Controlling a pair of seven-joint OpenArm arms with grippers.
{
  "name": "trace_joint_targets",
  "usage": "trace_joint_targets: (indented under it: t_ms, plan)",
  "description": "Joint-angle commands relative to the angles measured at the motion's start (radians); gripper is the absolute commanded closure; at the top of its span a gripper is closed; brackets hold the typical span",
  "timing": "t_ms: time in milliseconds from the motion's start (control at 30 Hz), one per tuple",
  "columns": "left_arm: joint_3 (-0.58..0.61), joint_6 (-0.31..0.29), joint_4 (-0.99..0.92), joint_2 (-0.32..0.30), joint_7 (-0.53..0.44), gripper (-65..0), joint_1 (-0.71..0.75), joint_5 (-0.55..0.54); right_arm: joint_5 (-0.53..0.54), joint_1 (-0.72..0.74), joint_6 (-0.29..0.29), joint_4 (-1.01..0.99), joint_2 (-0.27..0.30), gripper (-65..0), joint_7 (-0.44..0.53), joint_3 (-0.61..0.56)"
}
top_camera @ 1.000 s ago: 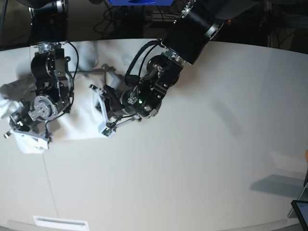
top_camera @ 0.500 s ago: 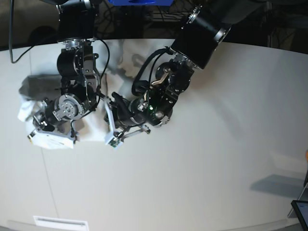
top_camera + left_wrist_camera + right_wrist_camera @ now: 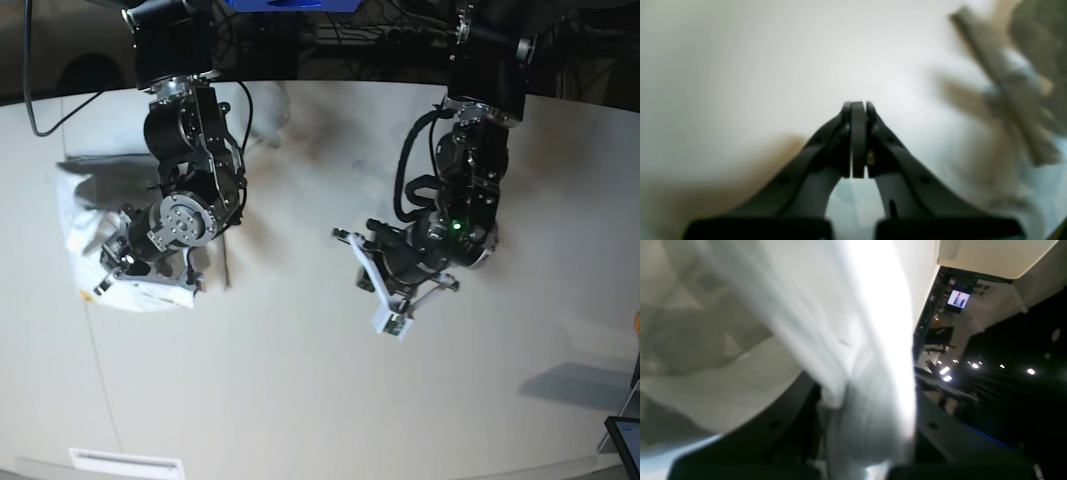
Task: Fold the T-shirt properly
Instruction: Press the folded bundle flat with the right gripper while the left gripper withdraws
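A pale table [image 3: 300, 400] seen from above. The white T-shirt [image 3: 85, 215] lies bunched at its left side, under the right gripper [image 3: 140, 275], whose jaws are pinched shut on a fold of the cloth. The left gripper [image 3: 385, 295] hangs well apart toward the middle, jaws pressed together, holding nothing, so the right arm is far nearer

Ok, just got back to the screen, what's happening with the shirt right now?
The right pincer is clamped on the white T-shirt, which sits bunched at the left side of the table in the base view; the right wrist view shows cloth draped between its fingers. The left pincer is shut on nothing and hangs over bare table, apart from the shirt. The shirt is crumpled, not yet neatly folded.
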Motion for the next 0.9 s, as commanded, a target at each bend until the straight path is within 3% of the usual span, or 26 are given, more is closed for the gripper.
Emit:
trace_joint_targets:
  t_ms: [0, 167, 300, 500, 867]
  plan:
    - [-0.022, -0.003, 0.032, -0.017, -0.013, 0.0, -0.013, -0.011, 0.002, 0.02, -0.005, 0.021, -0.004, -0.1, -0.005, 0.0]
    - [-0.108, -0.006, 0.038, -0.068, -0.013, 0.0, 0.021, -0.011, 0.103, 0.018, -0.008, 0.015, -0.004, -0.1, -0.014, 0.001]
    - [-0.137, -0.008, 0.04, -0.095, -0.013, 0.0, 0.044, -0.011, 0.123, 0.021, -0.033, 0.015, -0.004, -0.1, -0.011, 0.003]
    - [-0.141, -0.008, 0.04, -0.097, -0.013, 0.0, 0.065, -0.011, 0.243, 0.035, -0.085, 0.016, -0.004, -0.1, -0.008, 0.003]
    - [-0.141, -0.008, 0.038, -0.098, -0.013, 0.0, 0.094, -0.01, 0.318, 0.075, -0.091, -0.045, -0.004, -0.1, 0.007, 0.03]
